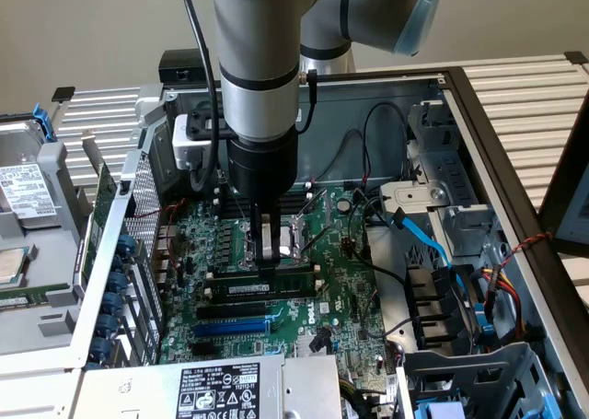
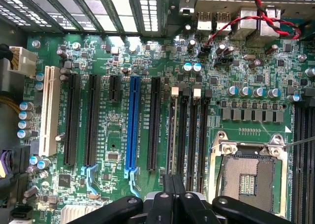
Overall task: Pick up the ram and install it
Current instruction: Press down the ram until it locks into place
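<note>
Green and thin, the ram [image 1: 267, 288] stands on edge in a black memory slot [image 1: 265, 296] on the motherboard [image 1: 336, 281], with the gripper [image 1: 268, 264] clenched and pressing on its top edge, so seating seems underway, calling for straight downward pressure.

You see: one gripper [image 1: 267, 253]; one ram [image 1: 262, 288] stick; one blue expansion slot [image 2: 132, 123]; one white slot [image 2: 47, 111]; one CPU socket [image 2: 251, 177]; several memory slots [image 2: 189, 135]; one motherboard [image 2: 162, 51].
</note>
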`<state>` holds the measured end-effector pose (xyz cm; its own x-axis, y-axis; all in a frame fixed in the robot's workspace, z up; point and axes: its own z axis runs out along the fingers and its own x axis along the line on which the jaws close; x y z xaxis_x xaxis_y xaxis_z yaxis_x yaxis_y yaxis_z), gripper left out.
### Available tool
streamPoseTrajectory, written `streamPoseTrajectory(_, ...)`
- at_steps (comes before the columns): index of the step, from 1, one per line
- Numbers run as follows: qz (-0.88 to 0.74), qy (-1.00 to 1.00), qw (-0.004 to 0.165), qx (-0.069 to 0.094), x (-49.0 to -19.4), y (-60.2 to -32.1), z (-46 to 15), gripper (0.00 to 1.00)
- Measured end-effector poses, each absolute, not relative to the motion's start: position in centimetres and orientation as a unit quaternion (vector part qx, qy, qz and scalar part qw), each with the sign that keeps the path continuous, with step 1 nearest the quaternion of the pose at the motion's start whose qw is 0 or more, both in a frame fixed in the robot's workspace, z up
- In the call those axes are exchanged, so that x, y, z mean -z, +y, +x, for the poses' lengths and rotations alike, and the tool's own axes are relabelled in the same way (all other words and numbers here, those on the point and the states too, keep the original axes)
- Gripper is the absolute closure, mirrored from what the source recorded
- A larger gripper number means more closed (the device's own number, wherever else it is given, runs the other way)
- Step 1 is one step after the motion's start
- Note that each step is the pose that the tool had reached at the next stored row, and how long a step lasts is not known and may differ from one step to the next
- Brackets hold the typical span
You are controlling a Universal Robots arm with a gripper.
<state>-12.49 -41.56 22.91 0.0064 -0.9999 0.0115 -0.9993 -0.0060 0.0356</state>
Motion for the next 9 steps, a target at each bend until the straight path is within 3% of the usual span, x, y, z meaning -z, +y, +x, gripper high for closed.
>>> streamPoseTrajectory(9, 0.709, -0.705, 0.016, 0.008, -22.89, -41.61, -12.51, 0.90)
